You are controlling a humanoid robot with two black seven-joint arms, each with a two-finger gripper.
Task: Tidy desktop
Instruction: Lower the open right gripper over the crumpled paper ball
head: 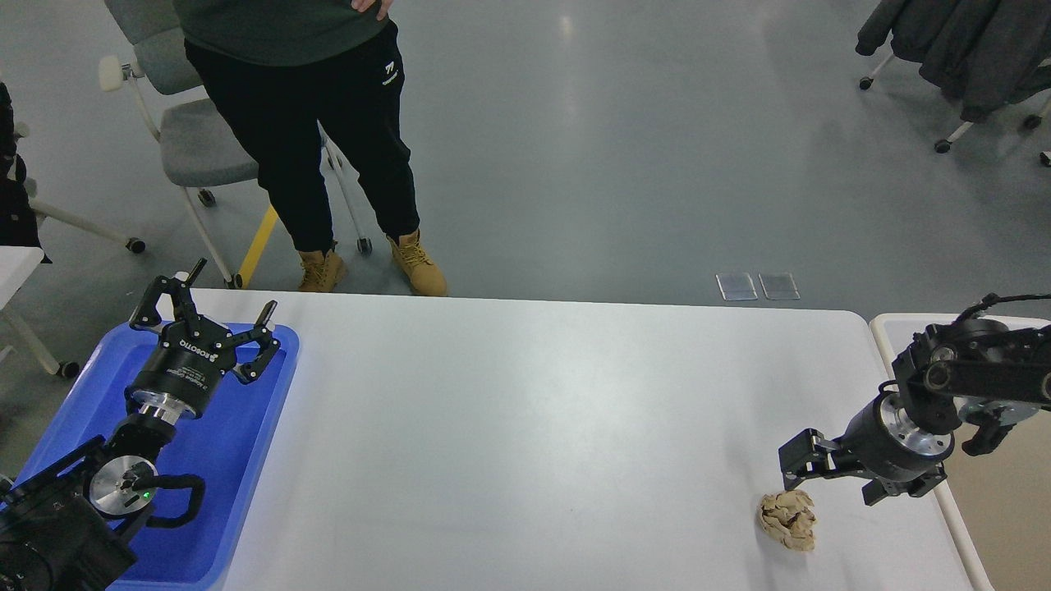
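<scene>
Right hand (795, 469) hangs just above the paper wad (787, 519) on the bench (525, 427), its fingers open; left hand (215, 320) spread wide over the tray (234, 460).

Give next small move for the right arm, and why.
Probably lower the right pincer onto the crumpled paper ball and close. The ball lies loose on the desktop just below the fingertips, not yet gripped.

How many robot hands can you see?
2. The left gripper hangs open above the blue tray. The right gripper is low over the desktop, just above the crumpled paper ball.
</scene>
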